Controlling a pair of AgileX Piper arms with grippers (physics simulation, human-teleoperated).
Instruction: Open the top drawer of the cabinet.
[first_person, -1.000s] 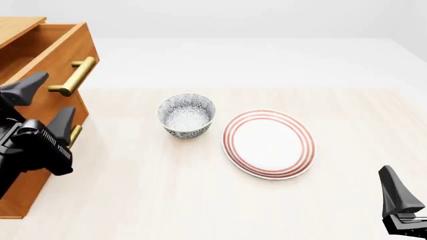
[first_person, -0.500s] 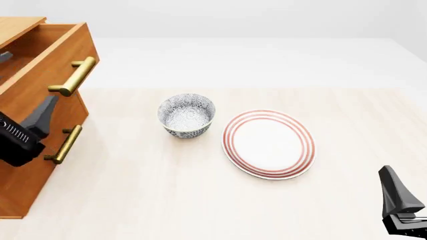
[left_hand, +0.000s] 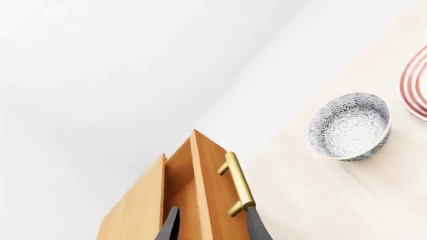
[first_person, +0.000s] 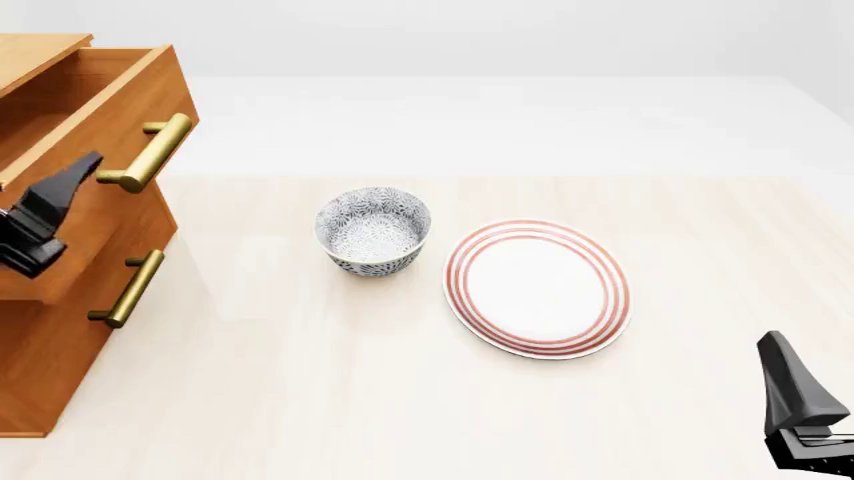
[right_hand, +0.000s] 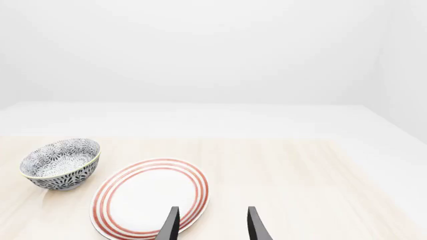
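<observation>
The pale wooden table (first_person: 400, 400) ran back to a plain white wall. At its left edge stood the cabinet (first_person: 54, 370), its top drawer (first_person: 94, 150) pulled out toward the middle, brass handle lying level across the drawer front. Right of it sat a red-ringed plate (first_person: 537, 288) and a patterned bowl (first_person: 374, 230), apart. The left gripper (left_hand: 208, 226) hung with jaws parted over the drawer front; the right gripper (right_hand: 212, 225) stood open, empty, near the table's front.
</observation>
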